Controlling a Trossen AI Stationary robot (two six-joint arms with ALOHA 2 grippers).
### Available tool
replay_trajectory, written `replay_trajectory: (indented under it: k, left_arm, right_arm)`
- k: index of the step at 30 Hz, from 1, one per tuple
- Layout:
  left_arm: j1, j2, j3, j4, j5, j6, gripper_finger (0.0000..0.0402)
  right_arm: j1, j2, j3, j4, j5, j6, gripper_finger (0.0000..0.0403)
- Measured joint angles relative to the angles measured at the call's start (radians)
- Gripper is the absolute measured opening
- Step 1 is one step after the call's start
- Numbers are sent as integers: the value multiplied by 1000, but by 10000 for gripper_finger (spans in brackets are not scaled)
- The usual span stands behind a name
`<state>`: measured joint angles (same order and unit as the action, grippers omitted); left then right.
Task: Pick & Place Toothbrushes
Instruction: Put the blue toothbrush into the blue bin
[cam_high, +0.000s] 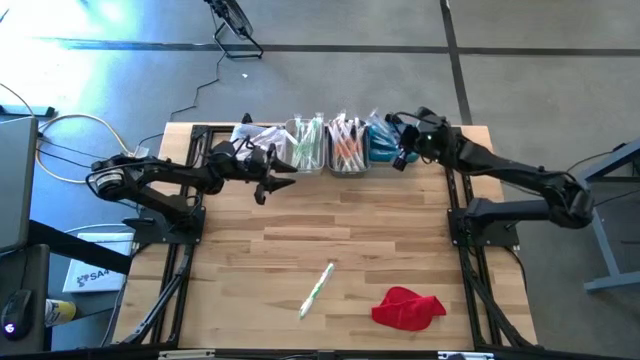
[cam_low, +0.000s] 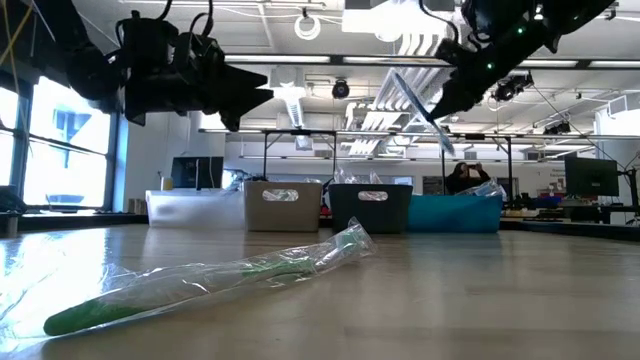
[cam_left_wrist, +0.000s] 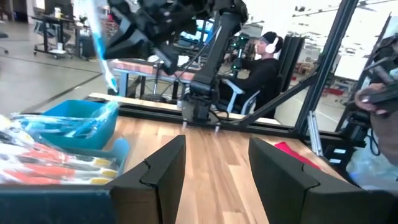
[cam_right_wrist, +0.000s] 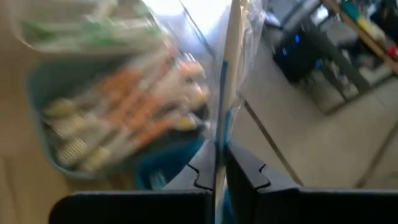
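Toothbrush (cam_right_wrist: 225, 81), thin, in crinkly clear wrapper

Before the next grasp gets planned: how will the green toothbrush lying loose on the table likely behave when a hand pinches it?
The green toothbrush sits in a crinkled clear wrapper, so the film will probably slide and crumple before the handle is caught. It looks thin and light, likely skidding across the smooth wooden table if nudged. The handle itself seems stiff.

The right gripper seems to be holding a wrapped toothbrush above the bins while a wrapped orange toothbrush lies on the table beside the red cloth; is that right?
Not quite: the toothbrush on the table is green, as the low view shows. The right gripper does hold a wrapped toothbrush above the bins, and the red cloth lies beside it.
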<state>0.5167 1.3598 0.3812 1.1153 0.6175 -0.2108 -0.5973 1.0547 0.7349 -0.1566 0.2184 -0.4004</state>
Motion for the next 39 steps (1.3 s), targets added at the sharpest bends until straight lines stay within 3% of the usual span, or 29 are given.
replay_trajectory:
  k: [8,22,30,39]
  left_arm:
    - [-25,0,-3,17,1,-4,173]
    - [-34,0,-4,21,0,-4,173]
    - [-34,0,-4,20,0,-8,173]
    - [-34,0,-4,20,0,-8,173]
  right_arm:
    - [-96,118,0,-27,4,-58,9]
    - [-164,371,0,82,97,-380,9]
    - [-172,409,0,77,106,-472,9]
    - [-171,409,0,45,193,-574,9]
